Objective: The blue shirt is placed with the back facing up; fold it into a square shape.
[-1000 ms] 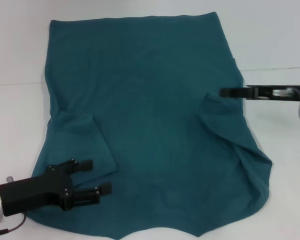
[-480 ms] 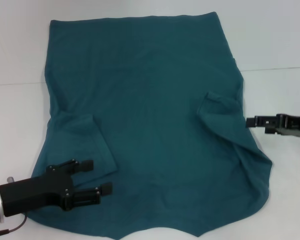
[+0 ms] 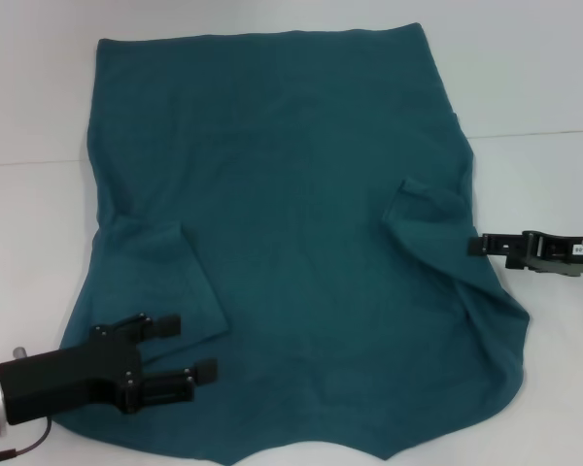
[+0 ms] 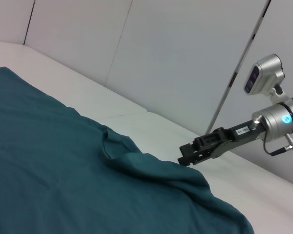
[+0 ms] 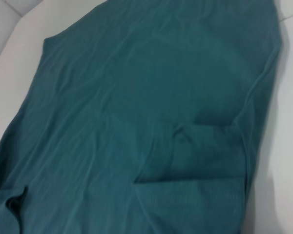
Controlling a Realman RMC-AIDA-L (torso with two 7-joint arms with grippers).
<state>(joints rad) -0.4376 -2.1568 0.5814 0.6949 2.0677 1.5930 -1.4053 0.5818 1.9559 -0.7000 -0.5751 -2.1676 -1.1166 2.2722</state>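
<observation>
Nearest the robot, the left hand is being held with its fingers spread wide and holding nothing, over the near left corner of the blue shirt. The shirt is being shown plain side up, spread across the white bench, with both sleeves folded inward onto its body. Farther off, the right hand is being kept at the shirt's right edge, just beside the folded right sleeve; its fingers are parted wide.
</observation>
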